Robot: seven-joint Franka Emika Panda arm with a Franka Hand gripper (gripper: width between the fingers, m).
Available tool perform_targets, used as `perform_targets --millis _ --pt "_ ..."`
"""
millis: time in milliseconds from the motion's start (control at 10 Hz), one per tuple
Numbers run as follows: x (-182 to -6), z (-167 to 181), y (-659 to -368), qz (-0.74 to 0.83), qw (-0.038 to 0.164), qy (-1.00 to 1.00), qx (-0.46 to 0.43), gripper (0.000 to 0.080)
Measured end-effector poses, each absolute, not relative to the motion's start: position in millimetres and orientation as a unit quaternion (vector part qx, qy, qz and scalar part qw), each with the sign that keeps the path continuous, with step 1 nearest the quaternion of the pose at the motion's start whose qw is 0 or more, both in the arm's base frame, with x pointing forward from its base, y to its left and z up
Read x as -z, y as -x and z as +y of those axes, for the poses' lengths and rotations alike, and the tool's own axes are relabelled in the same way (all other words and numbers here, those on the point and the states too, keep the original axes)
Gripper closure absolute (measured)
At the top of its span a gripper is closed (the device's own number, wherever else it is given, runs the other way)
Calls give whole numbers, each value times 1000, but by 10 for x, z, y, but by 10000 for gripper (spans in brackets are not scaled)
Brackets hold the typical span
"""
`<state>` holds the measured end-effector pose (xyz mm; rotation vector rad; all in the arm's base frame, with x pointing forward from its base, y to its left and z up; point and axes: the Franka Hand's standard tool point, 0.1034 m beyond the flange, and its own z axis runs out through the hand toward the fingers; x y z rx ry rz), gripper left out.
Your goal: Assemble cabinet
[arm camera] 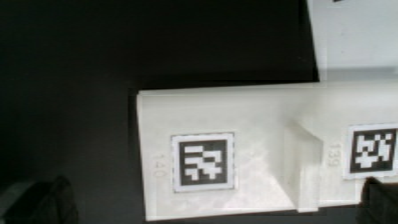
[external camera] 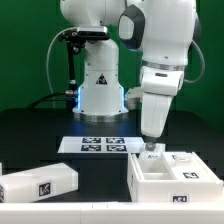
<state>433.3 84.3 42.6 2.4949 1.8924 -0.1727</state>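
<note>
**Open gripper poised over cabinet tray**

Your white arm [external camera: 150, 60] rises from its base at the back of the black table [external camera: 40, 130]. It bends down on the exterior view's right, with the gripper [external camera: 150, 146] pointing straight at the tabletop.

Directly beneath the gripper lies the larger part of the cabinet, a white tray-like piece [external camera: 150, 188] with inner compartments. The fingertips stand at its far rim, and neither view lets you tell whether they touch it.

Well away from the gripper, toward the exterior view's left, the second cabinet part, a long white block [external camera: 20, 185], lies alone on the table. Behind the gripper, between it and the arm's base, the marker board [external camera: 103, 145] lies flat.

From the wrist camera you look down on the tray-like piece [arm camera: 214, 115] under the tool. A square tag [arm camera: 205, 160] faces up on it, with a second tag [arm camera: 374, 148] just beside it in a lower recess.

The dark fingers [arm camera: 36, 200] stand far apart, one to each side of the tagged face. Nothing is clamped between them, so the jaws are spread wide and empty.
</note>
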Motion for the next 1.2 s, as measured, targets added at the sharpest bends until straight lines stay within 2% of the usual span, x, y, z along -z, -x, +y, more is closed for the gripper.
perform_targets --millis 100,300,500,600,1200 --pt "-415 853 -4332 597 4 -801 54 2" --pt "-343 1050 -4268 560 20 -827 46 2" --pt "-279 1138 -4170 556 20 -831 26 2" --pt "-226 1132 -4114 560 16 -828 22 2" --pt "-159 827 -4132 600 9 -799 31 2"
